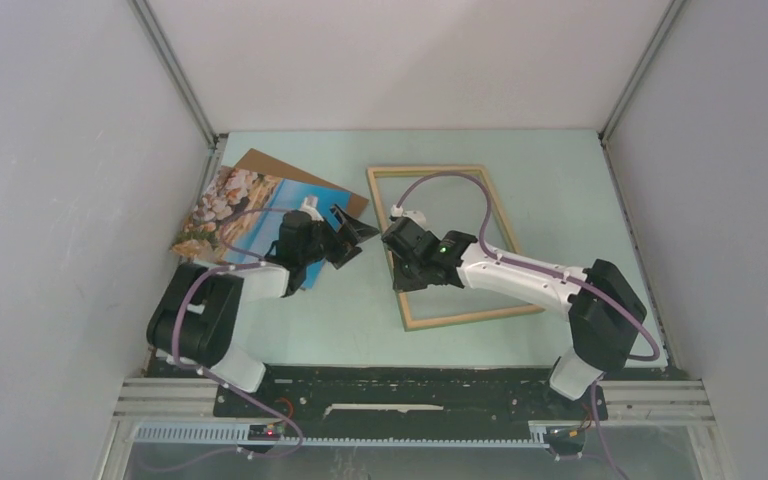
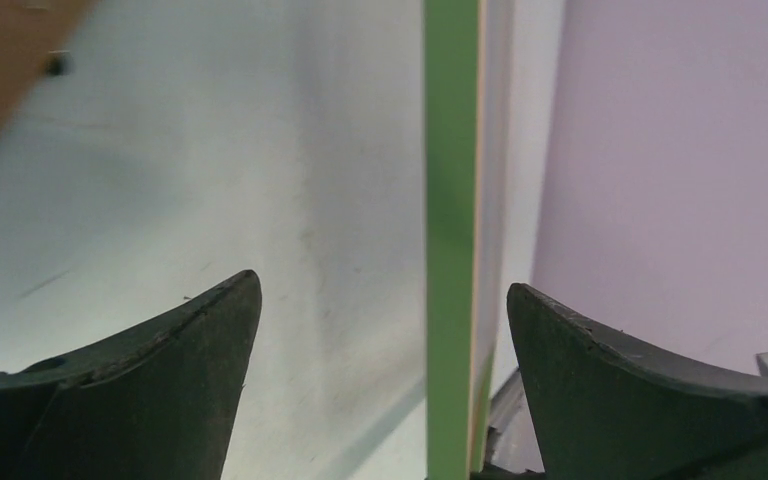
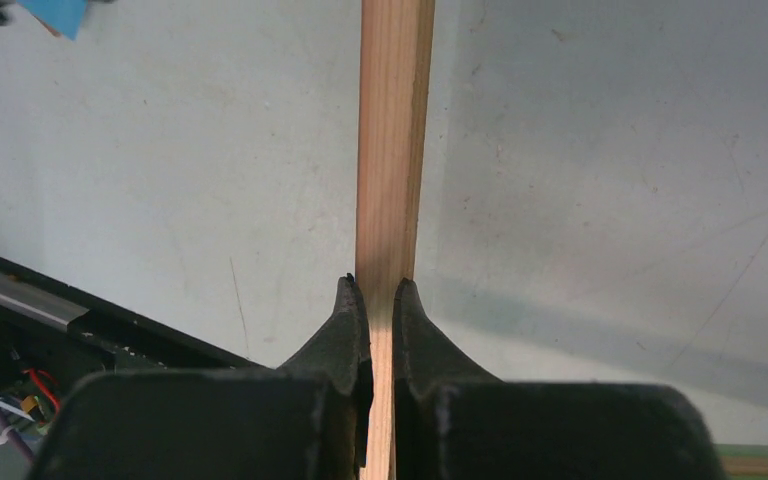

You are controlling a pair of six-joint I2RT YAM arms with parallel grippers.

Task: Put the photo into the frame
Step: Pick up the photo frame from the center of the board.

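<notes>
With your right claw (image 3: pixel 376 290) pinched on the left rail of the frame (image 1: pixel 475 318) at centre of the top view, and your left claw (image 2: pixel 382 300) spread astride its green edge, close gently and lift level, clear of the photo (image 1: pixel 260 215) at upper left.

1. We see a brown backing board (image 1: pixel 260 164) lying flat at the far left of the table, close to the left wall, with only its far corner and one edge showing.
2. In the left wrist view, a small dark fitting (image 2: pixel 55 65) sits on that board.
3. The table (image 1: pixel 560 170) is pale green and faintly scuffed.
4. Plain white walls (image 1: pixel 410 60) enclose it on three sides.
5. A black base plate (image 1: pixel 480 385) runs along the near edge, between aluminium rails (image 1: pixel 660 400).
</notes>
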